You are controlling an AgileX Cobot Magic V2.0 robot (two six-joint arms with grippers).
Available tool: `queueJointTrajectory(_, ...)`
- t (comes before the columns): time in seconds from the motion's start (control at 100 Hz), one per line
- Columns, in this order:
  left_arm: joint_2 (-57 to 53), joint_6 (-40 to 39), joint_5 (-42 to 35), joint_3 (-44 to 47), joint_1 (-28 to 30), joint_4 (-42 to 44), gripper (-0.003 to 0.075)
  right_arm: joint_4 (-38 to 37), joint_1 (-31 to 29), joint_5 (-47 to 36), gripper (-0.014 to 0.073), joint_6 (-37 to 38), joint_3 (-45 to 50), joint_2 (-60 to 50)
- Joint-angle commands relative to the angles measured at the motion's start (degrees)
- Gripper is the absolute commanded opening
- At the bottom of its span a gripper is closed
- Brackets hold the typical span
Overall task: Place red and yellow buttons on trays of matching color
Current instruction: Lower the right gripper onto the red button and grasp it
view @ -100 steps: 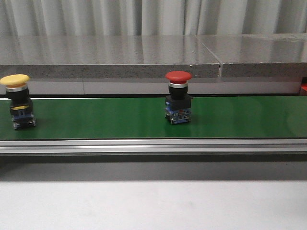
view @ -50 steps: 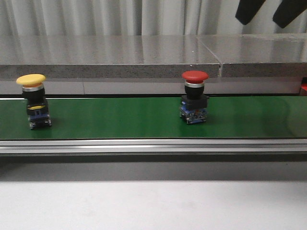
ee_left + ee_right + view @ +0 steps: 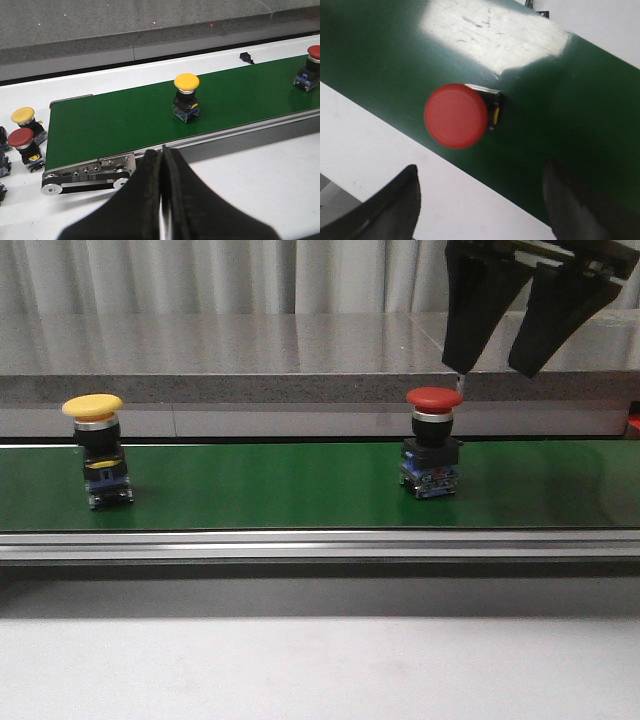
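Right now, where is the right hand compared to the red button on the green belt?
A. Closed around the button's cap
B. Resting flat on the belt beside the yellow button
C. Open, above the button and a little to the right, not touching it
C: in the front view the right hand hangs open above the red button, clear of its cap.

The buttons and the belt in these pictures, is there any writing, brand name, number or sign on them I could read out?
No readable text in any view.
Red button: plain cap; the blue base is too small and blurred to show any print.
Yellow button: plain cap, and its base is just as blurred.
Green belt: no markings visible.
Spare buttons beside the belt's end: no labels visible.
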Motion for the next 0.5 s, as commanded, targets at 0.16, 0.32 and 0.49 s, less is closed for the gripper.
queueJointTrajectory(0.16,0.9,-0.6,-3.8,-1.3,-0.4,-1.2,-0.0021,2.0,0.5,-2.5,0.0521,-2.7,-2.2,0.3)
queueJointTrajectory(0.32,0.9,-0.6,-3.8,-1.3,-0.4,-1.2,-0.0021,2.0,0.5,-5.1,0.0513,-2.7,-2.2,2.2)
queueJointTrajectory(0.49,0.9,-0.6,-3.8,-1.3,-0.4,-1.2,-0.0021,1.9,0.5,-6.1,0.0340,-2.7,-2.2,2.8)
